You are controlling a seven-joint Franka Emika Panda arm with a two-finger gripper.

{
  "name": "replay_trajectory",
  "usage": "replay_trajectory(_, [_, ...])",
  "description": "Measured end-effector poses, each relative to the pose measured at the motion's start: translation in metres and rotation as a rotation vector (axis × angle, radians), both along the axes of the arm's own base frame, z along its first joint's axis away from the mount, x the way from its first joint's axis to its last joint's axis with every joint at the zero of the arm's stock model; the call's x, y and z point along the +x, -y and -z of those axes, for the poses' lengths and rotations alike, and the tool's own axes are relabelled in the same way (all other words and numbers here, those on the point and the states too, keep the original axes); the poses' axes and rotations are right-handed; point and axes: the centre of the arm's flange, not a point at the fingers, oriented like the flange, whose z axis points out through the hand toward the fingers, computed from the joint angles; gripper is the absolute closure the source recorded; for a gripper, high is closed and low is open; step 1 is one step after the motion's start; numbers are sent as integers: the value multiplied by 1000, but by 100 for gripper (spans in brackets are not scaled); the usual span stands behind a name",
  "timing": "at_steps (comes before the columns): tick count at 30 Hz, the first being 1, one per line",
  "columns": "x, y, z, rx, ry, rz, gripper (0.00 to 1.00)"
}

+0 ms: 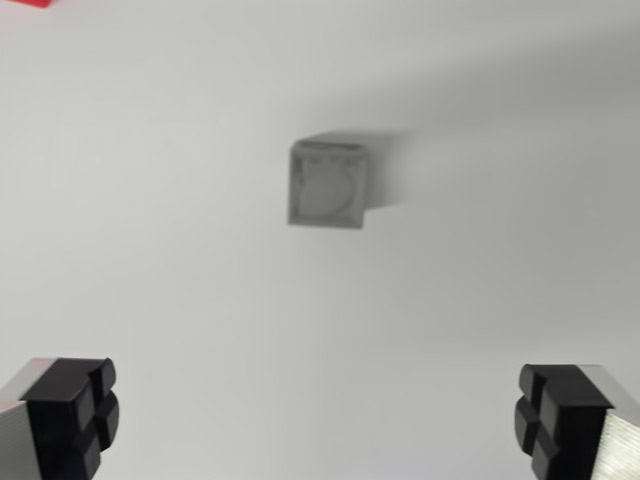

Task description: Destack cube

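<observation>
Cube [328, 184], grey and matte, sits on the pale surface [180, 270] in the upper middle of the wrist view; its top face is square with softly rounded corners, and a lighter circular disc or recess fills most of that face, ringed by a faint line of small marks that the blur keeps me from reading; a thin strip of darker side wall shows along its upper edge, and a soft shadow falls from it toward the wrist view's right; whether it is one cube or a stack seen from above I cannot tell, since only the top face shows clearly.

The surface around the cube is smooth, plain and nearly white, with a broad dim band of shade crossing it above and to the right of the cube; far up and to the left of the cube, at the very corner of the view, a small bright red scrap [25, 4] is cut off by the frame.

My gripper [315, 425] is released, its jaws spread wide with nothing between them; the fingertips [70, 415] are black, blocky, rubbery-looking pads split by cross-shaped grooves, mounted on brushed silver metal; both lie well below the cube, one off to its lower left and the other to its lower right, apart from it and touching nothing; the cube stands roughly midway between them.
</observation>
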Motion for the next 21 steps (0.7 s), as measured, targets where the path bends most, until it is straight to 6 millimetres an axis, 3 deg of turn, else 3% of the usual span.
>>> replay_trajectory(21, [0,0,-10,0,-2,0,0])
